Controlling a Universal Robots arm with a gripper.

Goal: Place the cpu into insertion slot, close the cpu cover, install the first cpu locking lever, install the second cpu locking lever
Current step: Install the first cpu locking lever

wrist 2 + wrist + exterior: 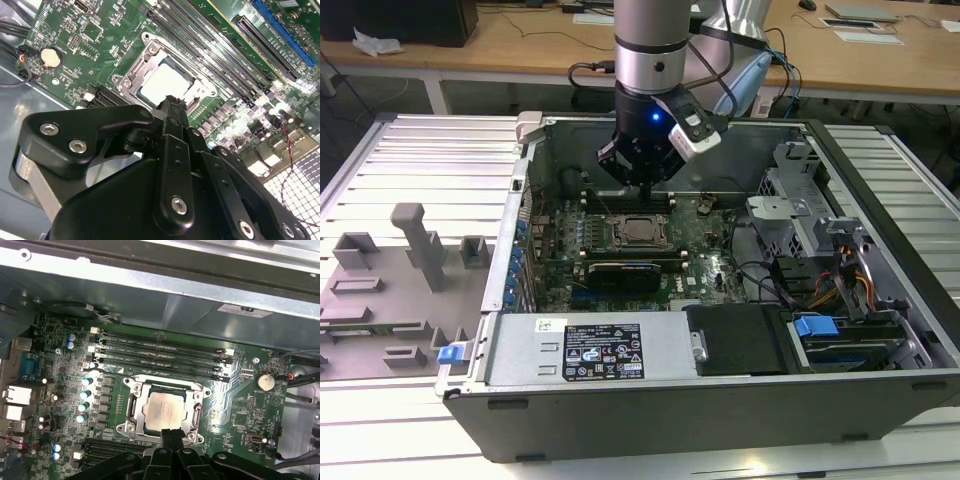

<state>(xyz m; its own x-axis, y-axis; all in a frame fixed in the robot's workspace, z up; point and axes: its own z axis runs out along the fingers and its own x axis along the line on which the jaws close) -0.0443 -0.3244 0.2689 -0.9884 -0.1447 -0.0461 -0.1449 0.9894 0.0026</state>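
The cpu [162, 410], a dull silver square, lies flat in the insertion slot [196, 416] on the green motherboard, also seen as the cpu [165, 82] and, small, the cpu [640, 231]. The cpu cover [165, 387] lies down around the chip as a silver-grey frame [131, 75]. How the locking levers stand I cannot tell. My gripper [171, 434] hangs just above the slot's edge, its black fingers pressed together with nothing between them. The gripper [172, 106] points at the chip's near side, and in the exterior view the gripper [645, 183] sits inside the open case.
Memory slots [160, 352] run beside the socket. A black card [625, 272] lies in front of it, a power supply [590, 350] nearer still. Drive cage and cables [820, 260] fill the exterior view's right. Grey fixtures [410, 250] stand outside the case on the left.
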